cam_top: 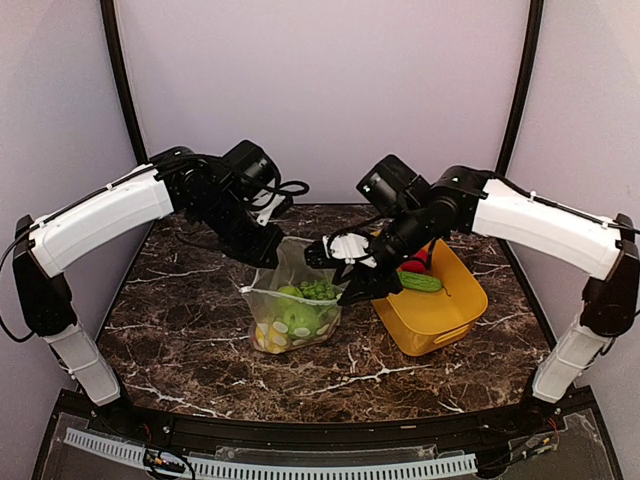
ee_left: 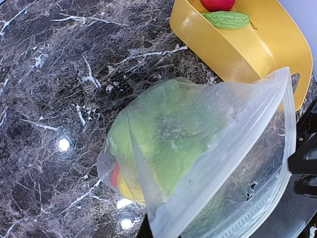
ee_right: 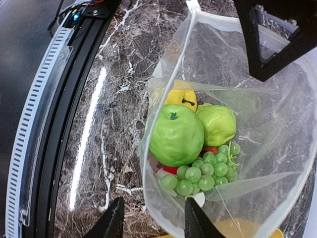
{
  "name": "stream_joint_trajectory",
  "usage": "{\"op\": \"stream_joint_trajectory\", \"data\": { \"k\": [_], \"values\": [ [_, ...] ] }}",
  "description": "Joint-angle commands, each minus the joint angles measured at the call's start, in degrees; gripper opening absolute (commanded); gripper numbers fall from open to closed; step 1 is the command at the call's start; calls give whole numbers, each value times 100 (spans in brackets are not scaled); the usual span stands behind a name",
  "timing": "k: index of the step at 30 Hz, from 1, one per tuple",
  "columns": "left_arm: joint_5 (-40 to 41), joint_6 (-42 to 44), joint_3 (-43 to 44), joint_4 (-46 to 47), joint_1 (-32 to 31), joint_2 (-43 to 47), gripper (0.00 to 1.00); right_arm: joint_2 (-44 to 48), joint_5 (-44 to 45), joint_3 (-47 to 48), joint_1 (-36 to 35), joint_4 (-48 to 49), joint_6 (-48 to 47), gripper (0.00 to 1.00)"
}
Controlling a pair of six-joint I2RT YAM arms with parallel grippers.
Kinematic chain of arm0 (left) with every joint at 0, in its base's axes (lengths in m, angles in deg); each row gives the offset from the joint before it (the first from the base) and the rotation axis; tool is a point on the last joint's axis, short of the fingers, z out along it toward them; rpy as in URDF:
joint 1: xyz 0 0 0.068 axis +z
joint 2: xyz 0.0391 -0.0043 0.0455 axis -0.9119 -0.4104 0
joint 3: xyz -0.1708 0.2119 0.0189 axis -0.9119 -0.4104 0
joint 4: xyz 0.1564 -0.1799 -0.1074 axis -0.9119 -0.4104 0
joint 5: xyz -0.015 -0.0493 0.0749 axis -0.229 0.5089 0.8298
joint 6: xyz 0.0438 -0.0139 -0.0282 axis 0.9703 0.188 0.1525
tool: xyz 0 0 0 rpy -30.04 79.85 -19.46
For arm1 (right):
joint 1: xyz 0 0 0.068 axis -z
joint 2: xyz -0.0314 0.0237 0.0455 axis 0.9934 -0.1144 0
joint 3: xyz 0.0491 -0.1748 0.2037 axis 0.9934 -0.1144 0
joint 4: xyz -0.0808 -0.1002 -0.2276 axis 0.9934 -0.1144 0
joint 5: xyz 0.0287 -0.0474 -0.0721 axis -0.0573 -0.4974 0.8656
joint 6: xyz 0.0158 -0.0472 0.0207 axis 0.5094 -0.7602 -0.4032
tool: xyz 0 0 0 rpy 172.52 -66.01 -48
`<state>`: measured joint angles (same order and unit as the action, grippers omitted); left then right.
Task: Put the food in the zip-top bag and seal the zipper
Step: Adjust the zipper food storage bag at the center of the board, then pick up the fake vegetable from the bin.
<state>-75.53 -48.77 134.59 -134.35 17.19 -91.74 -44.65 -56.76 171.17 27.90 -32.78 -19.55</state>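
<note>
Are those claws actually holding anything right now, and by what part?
The left gripper pinches the zip-top bag by its upper rim, so the mouth gapes. The right gripper is open at the opposite rim, gripping nothing.

Yellow basket (cam_top: 430, 322) right of centre on dark marble table (cam_top: 180, 320), pale walls (cam_top: 320, 90) behind.

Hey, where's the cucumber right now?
In the top view the cucumber lies inside the yellow basket, right of centre, beside a red piece and to the right of the zip-top bag.
</note>
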Motion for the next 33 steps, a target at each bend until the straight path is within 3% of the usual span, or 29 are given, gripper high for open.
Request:
{"op": "stream_joint_trajectory", "data": {
  "k": [1, 10, 15, 23, 33],
  "values": [
    [54, 52, -21, -25, 24, 254, 1, 800, -446, -12, 462, -216, 22, 44],
    [8, 5, -313, 333, 24, 315, 1, 1181, -1121, -606, 2391, 178, 278, 45],
    [-51, -7, -424, 457, 28, 355, 1, 900, -775, -1032, 3063, 343, 149, 39],
    [-138, -49, -664, 737, 25, 474, 1, 30, 643, -1328, 3298, 331, 105, 32],
    [-217, -67, -741, 826, 24, 469, 1, -580, 1711, -1481, 3294, 664, 11, 33]
  ]
}}
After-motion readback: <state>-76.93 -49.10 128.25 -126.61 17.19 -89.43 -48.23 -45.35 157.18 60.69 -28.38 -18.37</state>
